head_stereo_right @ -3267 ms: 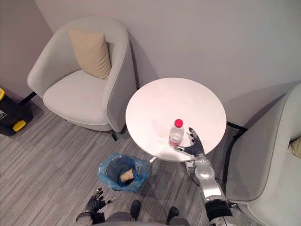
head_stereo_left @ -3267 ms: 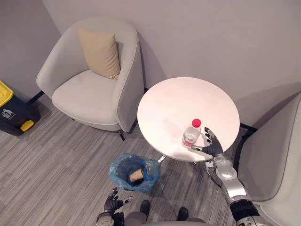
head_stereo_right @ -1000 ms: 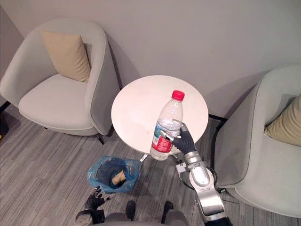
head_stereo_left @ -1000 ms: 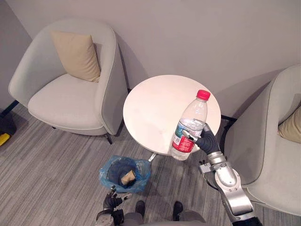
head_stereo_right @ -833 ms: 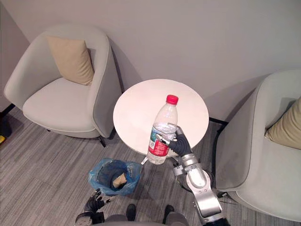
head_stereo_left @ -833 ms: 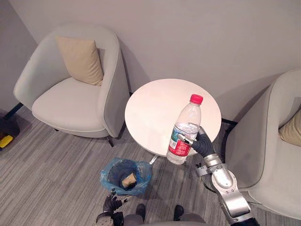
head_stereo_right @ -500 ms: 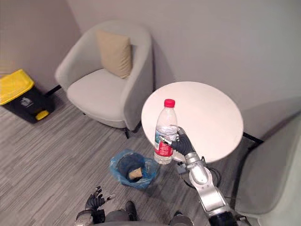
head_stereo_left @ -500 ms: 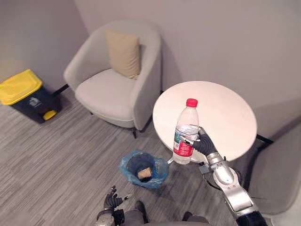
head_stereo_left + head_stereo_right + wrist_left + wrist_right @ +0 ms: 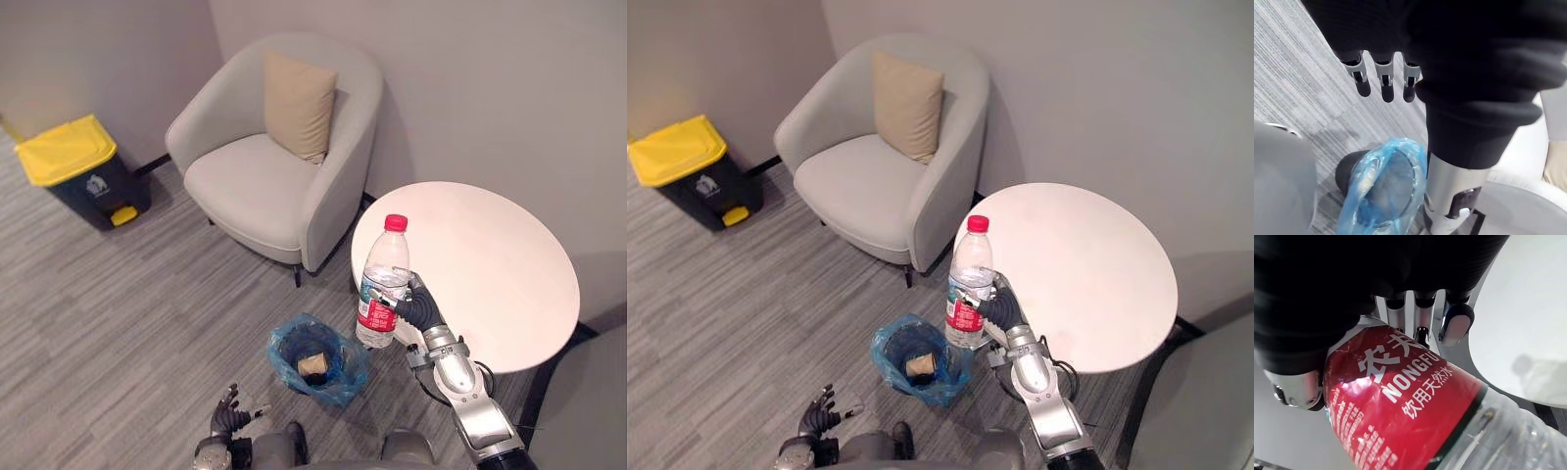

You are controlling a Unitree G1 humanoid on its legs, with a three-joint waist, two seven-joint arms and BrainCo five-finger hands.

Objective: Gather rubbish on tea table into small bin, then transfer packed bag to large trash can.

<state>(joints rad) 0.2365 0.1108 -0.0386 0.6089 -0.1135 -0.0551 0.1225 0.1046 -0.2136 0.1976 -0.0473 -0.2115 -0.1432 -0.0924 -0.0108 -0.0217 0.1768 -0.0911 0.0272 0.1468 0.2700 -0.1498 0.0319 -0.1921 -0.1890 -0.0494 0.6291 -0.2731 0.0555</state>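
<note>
A clear plastic bottle [image 9: 380, 284] with a red cap and red label is held upright in the air, my right hand [image 9: 419, 308] shut on its lower half. In the right wrist view the fingers [image 9: 1454, 323] curl round the label [image 9: 1400, 401]. The bottle hangs at the near left edge of the round white tea table [image 9: 490, 264], just right of and above the small bin [image 9: 315, 357]. That bin is lined with a blue bag and holds a brown crumpled piece. My left hand [image 9: 227, 421] hangs low near the floor, fingers [image 9: 1383, 81] straight.
A black large trash can [image 9: 83, 171] with a yellow lid stands by the wall at the far left. A light grey armchair [image 9: 265, 186] with a beige cushion [image 9: 299, 103] sits behind the small bin. Grey carpet lies between the bin and the trash can.
The bottle stood on the table with my right hand open beside it; now it is lifted and gripped, carried toward the table's bin side. The camera has swung left, bringing the yellow-lidded can into view.
</note>
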